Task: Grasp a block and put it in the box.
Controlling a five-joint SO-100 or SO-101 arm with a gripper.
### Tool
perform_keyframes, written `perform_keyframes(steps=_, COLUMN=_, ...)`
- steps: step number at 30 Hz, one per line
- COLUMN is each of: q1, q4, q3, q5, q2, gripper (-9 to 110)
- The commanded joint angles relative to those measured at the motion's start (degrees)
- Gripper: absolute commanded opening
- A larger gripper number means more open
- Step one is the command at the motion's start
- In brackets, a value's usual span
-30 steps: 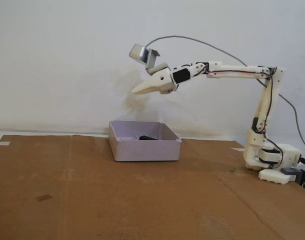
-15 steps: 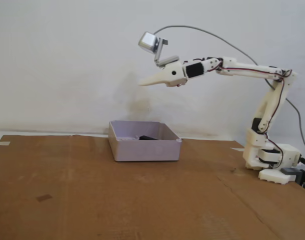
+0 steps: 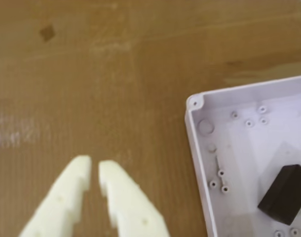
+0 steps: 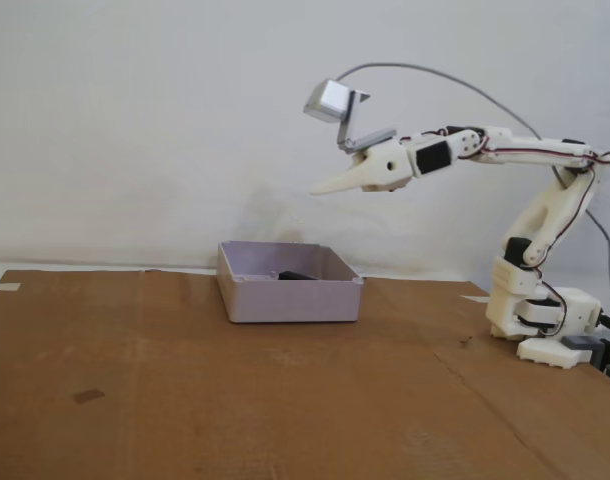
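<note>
The block (image 3: 286, 194), a dark, matte, sharp-edged prism, lies on the floor of the box (image 3: 197, 143) near its right side in the wrist view; there I see it tilted at an angle to the walls, lit on its top face and shadowed on the side. In the fixed view only its dark upper edge (image 4: 297, 274) shows above the rim. The box (image 4: 285, 298) is a shallow rectangular tray of smooth pale lilac-white plastic with rounded corners, small moulded screw bosses dotted across its floor and a round post in the near corner. It sits on a sheet of brown corrugated cardboard (image 4: 185, 400), faintly ribbed, scuffed with pale marks and carrying one small dark patch (image 4: 88, 396).

The white printed arm (image 4: 545, 210) rises from its base (image 4: 545, 325) at the right of the fixed view, bends at the elbow and reaches out nearly level to the left, high above the box. The gripper (image 3: 94, 168) points out over bare cardboard beside the box in the wrist view; its two cream, stepped plastic fingers (image 3: 121, 197) stand almost together with only a thin slit between the tips, holding nothing. A grey camera (image 4: 330, 100) rides on top of the wrist.
</note>
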Motion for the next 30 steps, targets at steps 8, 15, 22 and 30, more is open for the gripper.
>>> perform_keyframes(steps=8, q1=-2.72, q4=-2.29, q3=6.5, q5=-10.37, q2=15.38, gripper=0)
perform_keyframes(steps=15, q1=-3.69, q4=-2.29, q3=15.38, q5=-10.37, q2=23.64, gripper=1)
perform_keyframes(steps=22, q1=-3.52, q4=-2.29, q3=24.26, q5=-10.28, q2=31.46, gripper=1)
perform_keyframes(steps=30, q1=-3.6, q4=-2.64, q3=34.89, q5=-10.28, q2=41.4, gripper=1)
